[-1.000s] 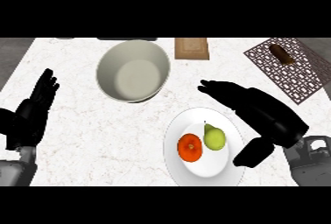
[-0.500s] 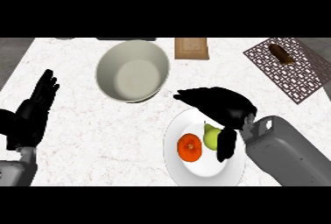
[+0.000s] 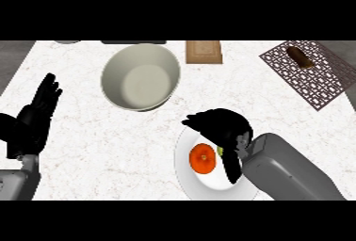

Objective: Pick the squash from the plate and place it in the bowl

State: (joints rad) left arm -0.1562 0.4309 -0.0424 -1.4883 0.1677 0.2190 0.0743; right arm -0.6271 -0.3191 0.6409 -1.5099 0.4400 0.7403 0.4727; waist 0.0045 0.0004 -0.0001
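On the white plate (image 3: pixel 208 184) at the lower middle lie the orange round squash (image 3: pixel 201 158) and a green pear (image 3: pixel 220 150). Only a thin green sliver of the pear shows beside the squash. My right hand (image 3: pixel 221 126) covers the pear from above, fingers reaching left above the plate. The squash still rests on the plate. The large pale bowl (image 3: pixel 141 76) stands to the upper left of the plate and holds nothing. My left hand (image 3: pixel 33 120) rests open at the left edge, fingers up.
A small wooden board (image 3: pixel 204 52) lies at the back, just right of the bowl. A brown lattice mat (image 3: pixel 309 77) with a dark object (image 3: pixel 299 56) on it sits at the back right. Bare marble counter (image 3: pixel 111 141) lies between bowl and plate.
My right hand has swung left and down over the plate and its fingers have not yet closed on the squash; the pear now is almost hidden. The left hand has stayed still.
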